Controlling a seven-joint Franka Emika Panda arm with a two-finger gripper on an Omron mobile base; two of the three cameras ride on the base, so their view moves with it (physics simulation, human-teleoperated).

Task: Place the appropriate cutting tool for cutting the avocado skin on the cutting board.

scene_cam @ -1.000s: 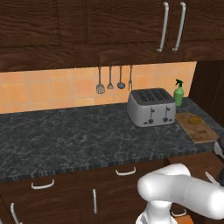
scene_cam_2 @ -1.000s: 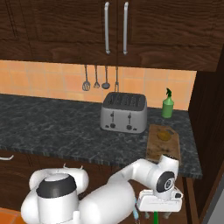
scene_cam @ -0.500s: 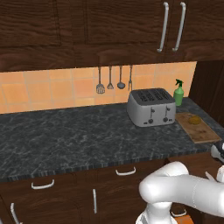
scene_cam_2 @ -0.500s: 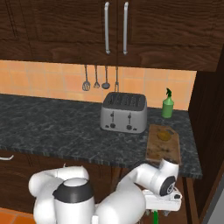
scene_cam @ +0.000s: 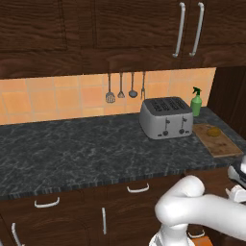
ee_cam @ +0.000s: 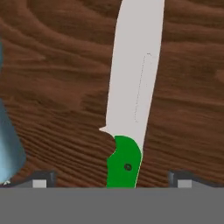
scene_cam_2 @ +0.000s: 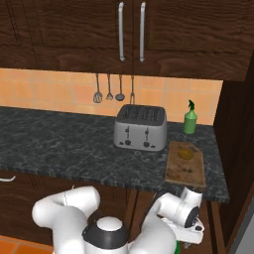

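Note:
The knife [ee_cam: 131, 87], with a silvery blade and a short green handle [ee_cam: 124, 164], lies flat on a dark wooden surface in the hand view. My gripper [ee_cam: 113, 181] is open, one fingertip on each side of the handle, apart from it. The hand [scene_cam_2: 191, 230] hangs low, below the counter's front edge at the right [scene_cam: 238, 175]. On the counter, right of the toaster, lies the light-brown cutting board [scene_cam: 218, 141] [scene_cam_2: 185, 168]. The brownish-yellow avocado [scene_cam: 214, 131] [scene_cam_2: 186, 154] sits on the board's far half.
A silver toaster [scene_cam: 166, 117] [scene_cam_2: 140, 128] stands left of the board, with a green spray bottle [scene_cam: 196, 102] [scene_cam_2: 189, 117] behind it. Grey utensils [scene_cam: 121, 87] hang on the wall. A pale blue-grey object [ee_cam: 8, 144] lies left of the knife.
The arm has folded further below the counter edge, and the hand has sunk a little at the right. Nothing on the counter has moved.

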